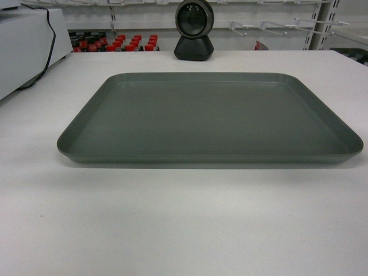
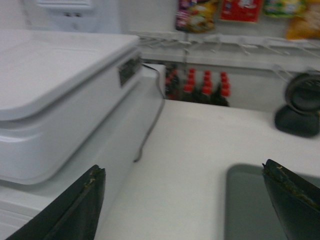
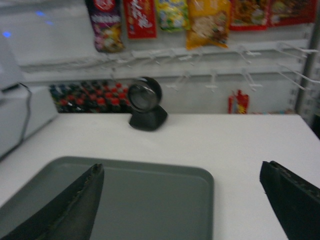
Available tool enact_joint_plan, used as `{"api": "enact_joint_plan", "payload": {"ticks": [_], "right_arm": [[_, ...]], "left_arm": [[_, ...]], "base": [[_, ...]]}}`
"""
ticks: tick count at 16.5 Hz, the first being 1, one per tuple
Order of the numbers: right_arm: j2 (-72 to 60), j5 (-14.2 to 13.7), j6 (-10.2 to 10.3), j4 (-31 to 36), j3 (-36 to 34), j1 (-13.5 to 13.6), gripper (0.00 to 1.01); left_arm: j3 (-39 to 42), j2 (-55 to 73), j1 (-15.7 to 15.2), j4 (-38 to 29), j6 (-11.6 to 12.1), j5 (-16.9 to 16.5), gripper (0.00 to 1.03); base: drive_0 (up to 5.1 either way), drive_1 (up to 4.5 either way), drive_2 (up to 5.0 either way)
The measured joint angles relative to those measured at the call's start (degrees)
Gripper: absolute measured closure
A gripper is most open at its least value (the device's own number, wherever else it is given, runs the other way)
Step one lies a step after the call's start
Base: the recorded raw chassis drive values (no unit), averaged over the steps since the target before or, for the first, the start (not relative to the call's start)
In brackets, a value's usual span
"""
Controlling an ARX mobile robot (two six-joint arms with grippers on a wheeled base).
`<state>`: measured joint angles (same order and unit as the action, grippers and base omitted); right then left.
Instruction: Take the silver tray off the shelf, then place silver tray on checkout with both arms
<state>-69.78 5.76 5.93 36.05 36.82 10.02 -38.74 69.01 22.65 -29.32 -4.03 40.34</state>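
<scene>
Tray: the tray (image 1: 210, 118) is laid flat on the white tabletop (image 1: 184, 224), near its middle, seemingly already delivered.
Left gripper (image 2: 185, 200): jaws are spread wide and empty, above the tray's left edge, likely after release.
Right gripper (image 3: 182, 200): jaws are likewise spread wide, nothing held, over the tray's right side.
Background: a black scanner (image 1: 194, 30) is set behind the tray.
Hidden: both arms are missing from the head view; wrist views are blurred.
</scene>
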Motion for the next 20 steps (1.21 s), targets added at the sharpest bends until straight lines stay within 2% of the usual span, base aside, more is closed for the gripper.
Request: {"api": "enact_joint_plan", "payload": {"ticks": [1, 2, 3, 4, 5, 6, 7, 8, 9, 11, 12, 13, 14, 15, 16, 20], "right_arm": [[9.3, -13.4, -3.1, -8.2, -4.5, 3.6, 0.22], [14.8, -18.3, -4.3, -10.5, -9.1, 3.5, 0.35], [19.3, -20.1, -4.5, -12.7, -12.3, 3.6, 0.46], [24.9, -20.8, -4.7, -15.7, -15.1, 5.0, 0.59], [28.5, -20.3, -5.0, -16.0, -16.9, 5.1, 0.68], [31.6, -19.1, -5.2, -15.3, -18.6, 3.8, 0.79], [34.2, -17.9, -5.4, -14.9, -21.1, 1.5, 0.94], [35.2, -16.8, -5.6, -15.0, -22.8, 0.6, 1.0], [37.0, -14.8, -5.6, -15.5, -25.8, -0.9, 1.0], [41.0, -12.7, -5.6, -15.6, -28.2, -3.3, 1.0], [42.3, -12.1, -5.6, -16.0, -29.0, -3.9, 1.0], [43.4, -8.6, -5.6, -16.9, -29.9, -6.2, 1.0], [44.7, -6.6, -5.6, -17.4, -30.9, -9.7, 1.0], [45.9, -6.6, -5.6, -17.8, -31.5, -10.5, 1.0], [47.3, -5.7, -5.6, -18.4, -32.1, -10.3, 1.0], [52.1, -5.7, -5.6, -21.3, -34.0, -10.0, 1.0]], "left_arm": [[8.8, -8.9, -5.2, -0.9, 2.1, -16.9, 0.27], [13.9, -14.1, -8.0, -1.6, 2.8, -22.7, 0.39], [16.9, -16.6, -9.5, -2.2, 3.0, -25.5, 0.5], [19.8, -18.4, -10.6, -2.5, 3.0, -27.9, 0.63], [21.8, -19.7, -11.2, -2.5, 3.0, -29.6, 0.72], [24.0, -21.5, -12.6, -2.5, 3.0, -30.1, 0.83], [26.2, -24.2, -14.3, -2.5, 3.0, -31.2, 0.98], [27.2, -25.7, -14.8, -2.4, 3.0, -32.0, 1.02], [29.2, -28.2, -15.7, -1.8, 3.0, -33.6, 1.02], [32.0, -32.4, -18.2, 0.1, 3.0, -35.6, 1.02], [32.6, -34.0, -21.0, 0.9, 3.1, -39.1, 1.02], [33.2, -35.3, -22.6, 1.5, 3.1, -39.9, 1.02], [33.9, -37.3, -22.9, 2.5, 3.0, -39.7, 1.02], [34.6, -38.6, -22.8, 3.4, 3.0, -40.1, 1.02], [35.1, -40.1, -22.5, 4.5, 3.0, -40.3, 1.02], [36.9, -46.1, -22.5, 7.8, 3.0, -40.3, 1.02]], "base": [[0.0, 0.0, 0.0], [0.0, 0.0, 0.0], [0.0, 0.0, 0.0], [0.0, 0.0, 0.0], [0.0, 0.0, 0.0], [0.0, 0.0, 0.0], [0.0, 0.0, 0.0], [0.0, 0.0, 0.0], [0.0, 0.0, 0.0], [0.0, 0.0, 0.0], [0.0, 0.0, 0.0], [0.0, 0.0, 0.0], [0.0, 0.0, 0.0], [0.0, 0.0, 0.0], [0.0, 0.0, 0.0], [0.0, 0.0, 0.0]]}}
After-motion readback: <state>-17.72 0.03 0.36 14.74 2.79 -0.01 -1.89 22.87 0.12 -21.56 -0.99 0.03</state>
